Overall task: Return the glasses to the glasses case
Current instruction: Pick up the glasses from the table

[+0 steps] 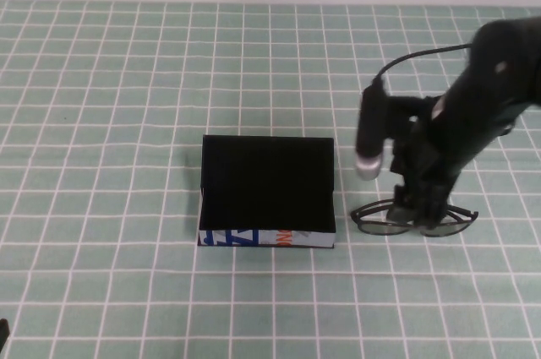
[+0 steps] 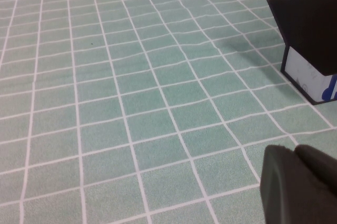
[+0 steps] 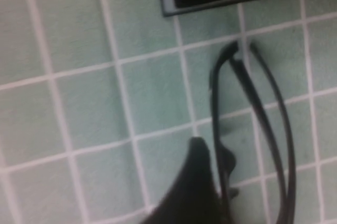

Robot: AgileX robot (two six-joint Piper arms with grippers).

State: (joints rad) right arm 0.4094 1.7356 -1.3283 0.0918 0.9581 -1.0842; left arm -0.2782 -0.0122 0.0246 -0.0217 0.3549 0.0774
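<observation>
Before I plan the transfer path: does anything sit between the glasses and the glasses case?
Nothing visible does. The glasses lie on the mat just right of the glasses case, with only bare mat between. The right gripper is above the glasses; the left gripper is off by the case's left side.

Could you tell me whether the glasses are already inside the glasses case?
No, the glasses lie on the table to the right of the glasses case, with the right hand above them.

The right end effector (image 1: pixel 420 207) is above the glasses (image 1: pixel 412 220), just right of the glasses case (image 1: pixel 267 193) on the table (image 1: pixel 101 122).
</observation>
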